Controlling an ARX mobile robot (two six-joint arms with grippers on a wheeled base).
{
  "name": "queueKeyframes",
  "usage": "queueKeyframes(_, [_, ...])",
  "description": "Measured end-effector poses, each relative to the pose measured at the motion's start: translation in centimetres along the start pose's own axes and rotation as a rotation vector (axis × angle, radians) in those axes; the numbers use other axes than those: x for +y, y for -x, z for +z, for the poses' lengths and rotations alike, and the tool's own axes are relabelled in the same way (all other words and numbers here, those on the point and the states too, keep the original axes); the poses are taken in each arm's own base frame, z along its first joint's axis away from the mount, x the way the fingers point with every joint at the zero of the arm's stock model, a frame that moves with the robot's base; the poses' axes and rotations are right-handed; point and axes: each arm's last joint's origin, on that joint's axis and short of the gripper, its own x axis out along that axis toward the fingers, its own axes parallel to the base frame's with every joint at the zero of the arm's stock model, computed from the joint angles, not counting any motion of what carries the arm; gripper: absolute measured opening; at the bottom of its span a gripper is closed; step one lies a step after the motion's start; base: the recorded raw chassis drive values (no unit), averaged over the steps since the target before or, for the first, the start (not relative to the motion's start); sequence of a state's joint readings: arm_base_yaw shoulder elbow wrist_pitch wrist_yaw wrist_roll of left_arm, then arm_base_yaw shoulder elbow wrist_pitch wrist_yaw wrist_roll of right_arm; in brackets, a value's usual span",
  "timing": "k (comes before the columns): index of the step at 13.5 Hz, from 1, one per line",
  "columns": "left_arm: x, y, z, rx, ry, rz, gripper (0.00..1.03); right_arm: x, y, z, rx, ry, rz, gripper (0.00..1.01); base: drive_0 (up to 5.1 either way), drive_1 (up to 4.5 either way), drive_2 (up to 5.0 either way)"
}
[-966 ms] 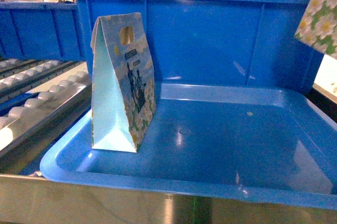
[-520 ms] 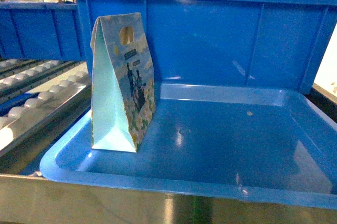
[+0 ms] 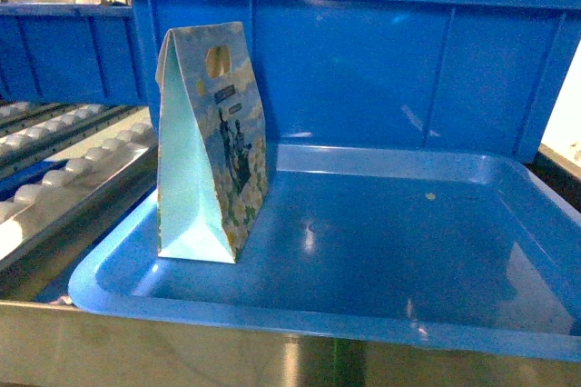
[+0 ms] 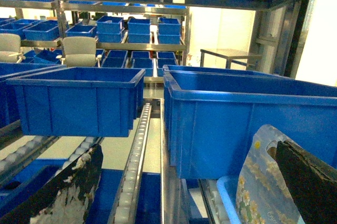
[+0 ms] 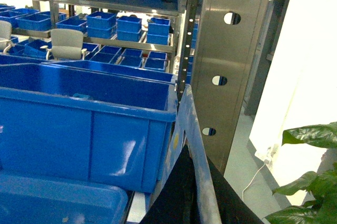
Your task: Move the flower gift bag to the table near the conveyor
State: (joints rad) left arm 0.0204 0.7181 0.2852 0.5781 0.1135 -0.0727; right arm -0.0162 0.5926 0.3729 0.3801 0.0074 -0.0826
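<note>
My right jaws, clamped on the flower gift bag (image 5: pixel 188 124) edge-on between them, have lifted it out of the head view, so the transfer is underway; my left jaws gape empty.

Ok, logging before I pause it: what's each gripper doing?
Left gripper: open, nothing gripped.
Right gripper: shut on a flower gift bag.

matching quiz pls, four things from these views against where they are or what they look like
Things:
1. flower gift bag
2. conveyor rollers
3. plant
4. chair

Descriptions:
a. green leaves, lower right of the right wrist view
b. held in the right gripper
c. pale, among the far blue bins
d. white rows left of the tray

Pairs: 1-b, 2-d, 3-a, 4-c
</note>
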Motion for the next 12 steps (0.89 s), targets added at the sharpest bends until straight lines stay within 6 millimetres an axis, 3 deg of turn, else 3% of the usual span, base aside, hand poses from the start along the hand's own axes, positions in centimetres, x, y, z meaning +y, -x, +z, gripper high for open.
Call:
queueKeyframes(9, [0.00, 0.00, 0.01, -0.001, 0.000, 0.000, 0.98, -0.37, 1.32, -0.66, 0.015, -0.007, -0.056, 0.02, 0.0, 0.00, 0.0])
queueKeyframes(12, [-0.93, -0.86, -0.03, 0.000, 0.010, -0.024, 0.98, -0.37, 1.32, -0.66, 0.015, -0.007, -0.056, 0.02, 0.0, 0.00, 0.0])
